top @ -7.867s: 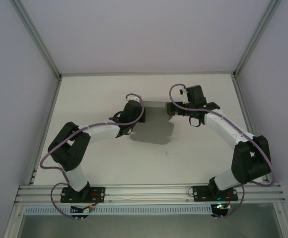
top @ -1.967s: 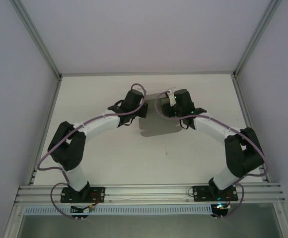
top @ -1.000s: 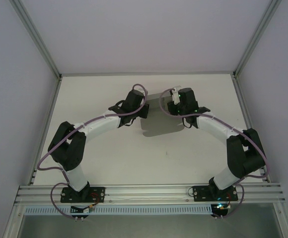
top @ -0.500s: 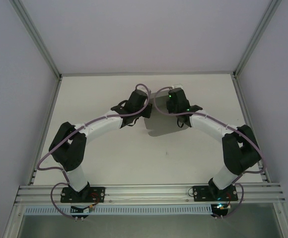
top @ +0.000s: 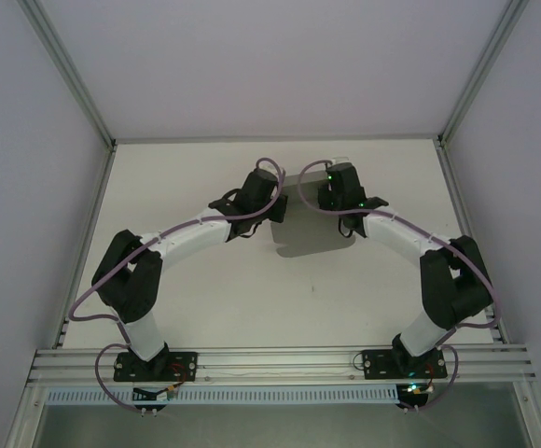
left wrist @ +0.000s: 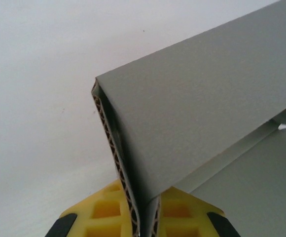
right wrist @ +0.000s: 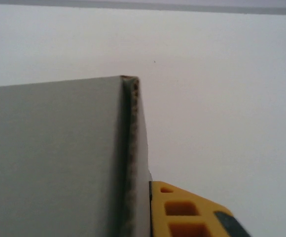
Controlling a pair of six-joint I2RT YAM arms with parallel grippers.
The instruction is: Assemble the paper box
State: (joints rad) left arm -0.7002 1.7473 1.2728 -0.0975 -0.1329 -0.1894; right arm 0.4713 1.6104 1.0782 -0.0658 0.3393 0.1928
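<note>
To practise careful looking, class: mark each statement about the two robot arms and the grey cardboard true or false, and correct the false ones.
1. The left gripper pinches a folded flap of the paper box. True.
2. The cardboard's cut edge shows corrugated fluting. True.
3. The paper box lies wholly flat. False: one panel stands folded up from the sheet.
4. The right gripper hangs well away from the box. False: its finger sits right against an upright cardboard edge.
</note>
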